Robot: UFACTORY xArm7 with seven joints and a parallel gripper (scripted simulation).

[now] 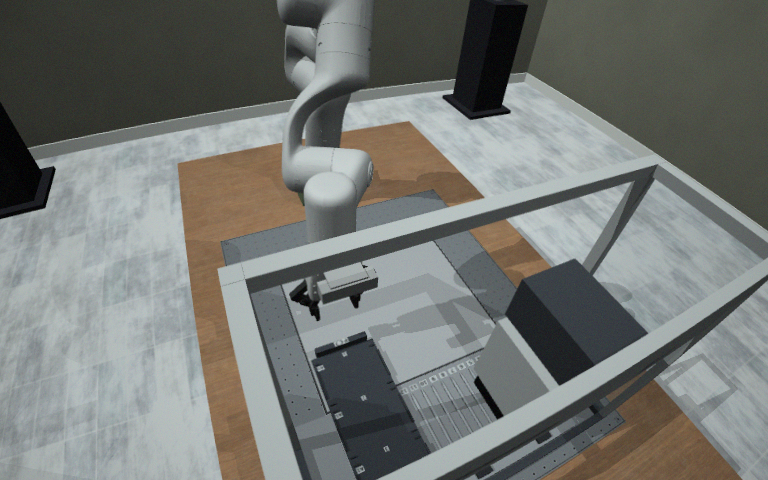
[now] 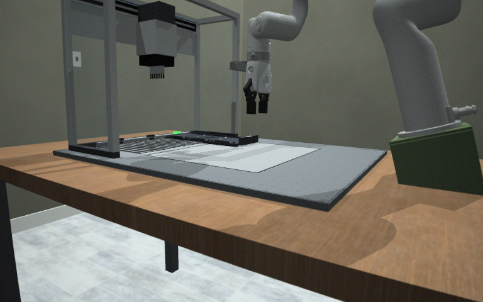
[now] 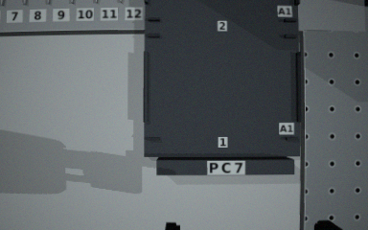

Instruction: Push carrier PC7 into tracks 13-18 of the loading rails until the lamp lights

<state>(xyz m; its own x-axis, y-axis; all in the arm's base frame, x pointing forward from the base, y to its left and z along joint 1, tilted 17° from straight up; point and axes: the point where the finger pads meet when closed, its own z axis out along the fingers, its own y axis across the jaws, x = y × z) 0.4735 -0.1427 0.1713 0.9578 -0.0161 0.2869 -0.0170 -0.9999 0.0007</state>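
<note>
the two black fingers (image 2: 251, 103) of the gripper (image 2: 256, 111) stand wide apart with nothing between them, hanging in the air and pointing down. well below them and a little ahead, toward the rails, lies the one carrier pc7 (image 3: 221, 81), flat and dark grey, resting low on the deck. in the wrist view its handle (image 3: 225, 167) is the part closest to the fingertips: a single narrow dark bar with a white label reading pc7. just past the handle the carrier's broad rectangular plate carries two numbered tiles along its middle, 1 nearer the fingers and 2 farther on, and two small tiles marked a1 on its right edge. a thin rib runs along each long side, two in all. farther from the fingers than the handle, and off to the left of the carrier, a row of number tiles (image 3: 73, 14) shows six of them in the wrist view, 7 to 12, at the front of the loading rails (image 1: 447, 399). the carrier's far end reaches past that row. beyond the carrier's far end, seen from the side, one lamp (image 2: 176, 133) glows green. to the right of the fingers runs a strip of grey plate with rows of small holes (image 3: 335, 120).
</note>
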